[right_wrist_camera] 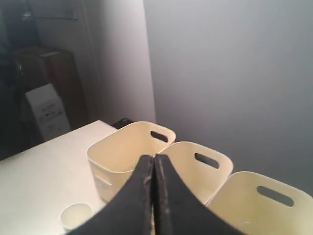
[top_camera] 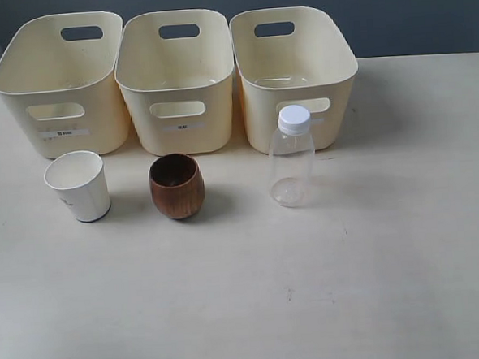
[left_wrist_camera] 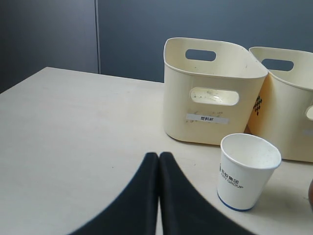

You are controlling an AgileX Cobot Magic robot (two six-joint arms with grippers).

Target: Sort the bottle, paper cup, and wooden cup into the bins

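Where you look: as you scan from the table's left edge to its right, three bins line the far edge and three small items stand in a row just in front of them.
Table (top_camera: 376,285): pale, matte surface; the near half is bare.
Left bin (top_camera: 59,85): cream-yellow tub toward the far left corner, white label on its front.
Middle bin (top_camera: 176,79): same tub, pressed against the left one.
Right bin (top_camera: 292,74): same tub, pressed against the middle one.
Paper cup (top_camera: 78,186): white, upright, open mouth up, in front of the left bin and apart from it.
Wooden cup (top_camera: 176,186): dark reddish-brown, rounded, upright, in front of the middle bin, near the paper cup but not touching it.
Bottle (top_camera: 292,155): clear plastic with a white cap, upright, just in front of the right bin.
Your left gripper (left_wrist_camera: 158,156): fingers pressed together, holding nothing, back on the near side, well short of the paper cup (left_wrist_camera: 247,171).
Your right gripper (right_wrist_camera: 153,159): fingers pressed together, holding nothing, raised but back from the bins.
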